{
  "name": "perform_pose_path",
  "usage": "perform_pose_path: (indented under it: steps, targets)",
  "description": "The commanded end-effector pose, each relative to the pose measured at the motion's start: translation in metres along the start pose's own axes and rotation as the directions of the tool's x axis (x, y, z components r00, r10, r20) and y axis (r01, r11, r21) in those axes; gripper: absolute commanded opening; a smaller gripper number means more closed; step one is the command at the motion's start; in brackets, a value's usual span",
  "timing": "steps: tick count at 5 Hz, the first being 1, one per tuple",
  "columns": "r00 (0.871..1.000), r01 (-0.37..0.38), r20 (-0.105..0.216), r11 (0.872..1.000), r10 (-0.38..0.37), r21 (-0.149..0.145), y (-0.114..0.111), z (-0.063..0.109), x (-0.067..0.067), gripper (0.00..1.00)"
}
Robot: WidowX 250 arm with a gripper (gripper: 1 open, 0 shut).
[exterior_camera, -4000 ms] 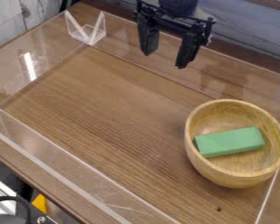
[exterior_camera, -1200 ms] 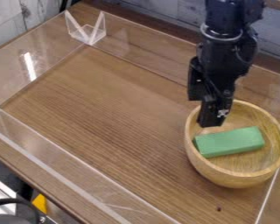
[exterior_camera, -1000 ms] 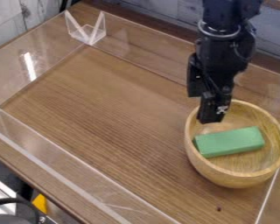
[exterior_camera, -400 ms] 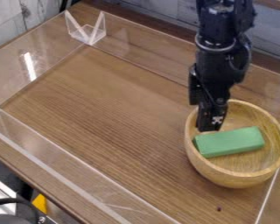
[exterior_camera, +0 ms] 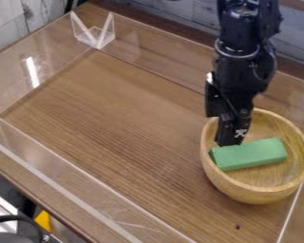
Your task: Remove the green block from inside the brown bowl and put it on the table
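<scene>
Gripper (exterior_camera: 235,130): pointing straight down over the rear-left part of the bowl (exterior_camera: 231,174), fingers apart, nothing between them. The fingertips sit inside the bowl, below its rim line, just above the block's left end, and hold nothing. Whether a tip touches the wood cannot be told from this view.

Green block (exterior_camera: 250,154): lying flat on the floor of the bowl, untouched. It lies just below and slightly to the right of the fingertips in the picture, that is, toward the bench's front-right corner from the gripper. Its long axis runs roughly left to right across the bowl, rising a little toward the right edge of the bench (exterior_camera: 104,123). The near end of the block is almost under the fingertips; its middle is not.

Judgement: the coming move turns on a short shift toward the block's middle and a further drop, with the fingers set across the block's short width.

Change from four seconds ago: the gripper then hung high over the bench's far edge, well apart from the bowl; it now stands low at the bowl. Block and bowl have not moved.
</scene>
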State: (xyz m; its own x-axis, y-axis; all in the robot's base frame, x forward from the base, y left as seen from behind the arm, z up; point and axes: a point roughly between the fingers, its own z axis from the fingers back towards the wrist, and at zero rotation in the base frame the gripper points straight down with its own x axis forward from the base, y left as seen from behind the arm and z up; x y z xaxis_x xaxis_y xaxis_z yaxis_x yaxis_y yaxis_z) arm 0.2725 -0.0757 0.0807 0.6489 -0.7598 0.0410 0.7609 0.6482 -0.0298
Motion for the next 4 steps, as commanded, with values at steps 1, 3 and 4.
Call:
perform_pose_path:
  steps: [1,3,4]
  targets:
    - [0.998,0.02,0.055,0.999,-0.022,0.042,0.005,0.018,0.009,1.0]
    - [0.996,0.062,0.062,0.997,-0.065,0.05,-0.007,0.013,0.016,1.0]
    - [0.997,0.049,0.064,0.997,-0.053,0.054,-0.005,0.0,0.018,1.0]
